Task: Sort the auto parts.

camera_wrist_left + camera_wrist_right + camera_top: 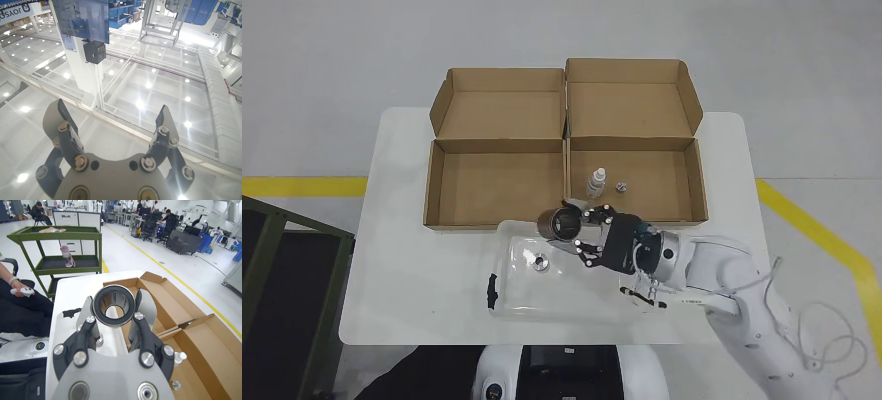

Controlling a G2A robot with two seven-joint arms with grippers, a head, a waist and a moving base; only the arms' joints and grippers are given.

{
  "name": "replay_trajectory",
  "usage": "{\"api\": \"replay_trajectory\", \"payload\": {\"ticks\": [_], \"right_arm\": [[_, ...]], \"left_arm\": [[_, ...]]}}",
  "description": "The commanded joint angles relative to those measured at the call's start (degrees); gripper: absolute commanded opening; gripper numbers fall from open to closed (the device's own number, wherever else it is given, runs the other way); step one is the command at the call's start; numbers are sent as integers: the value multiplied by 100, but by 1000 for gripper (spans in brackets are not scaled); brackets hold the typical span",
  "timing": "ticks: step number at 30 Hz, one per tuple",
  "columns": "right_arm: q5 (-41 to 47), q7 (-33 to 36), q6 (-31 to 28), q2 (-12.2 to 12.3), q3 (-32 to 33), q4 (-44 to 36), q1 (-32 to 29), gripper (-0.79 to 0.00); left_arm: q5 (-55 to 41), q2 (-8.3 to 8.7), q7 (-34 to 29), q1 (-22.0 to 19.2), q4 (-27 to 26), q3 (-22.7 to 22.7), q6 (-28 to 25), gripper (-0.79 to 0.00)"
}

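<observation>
Gripping the bearing [121, 303] firmly in my right gripper [114, 298], I judge this the carrying step; next, advance it over the cardboard box [492, 185] wall just ahead and release.

From above the arms we look straight down on the whole table [412, 200], with the cardboard boxes [632, 180] at its far edge; the left wrist camera sits close behind the left tool [111, 111], facing up at the ceiling [151, 79]; the right wrist camera, close behind the right tool [114, 303], faces left across the table; with the top view it shares table, boxes and the metal sleeve [560, 222].
</observation>
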Motion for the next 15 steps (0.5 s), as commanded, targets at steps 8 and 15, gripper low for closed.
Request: {"api": "replay_trajectory", "payload": {"ticks": [8,15], "right_arm": [[596,-715,12,-28,309,125,75,-785],[810,-1021,126,-26,624,-136,-39,-785]], "left_arm": [[0,0,0,0,0,0,0,0],[0,0,0,0,0,0,0,0]]}}
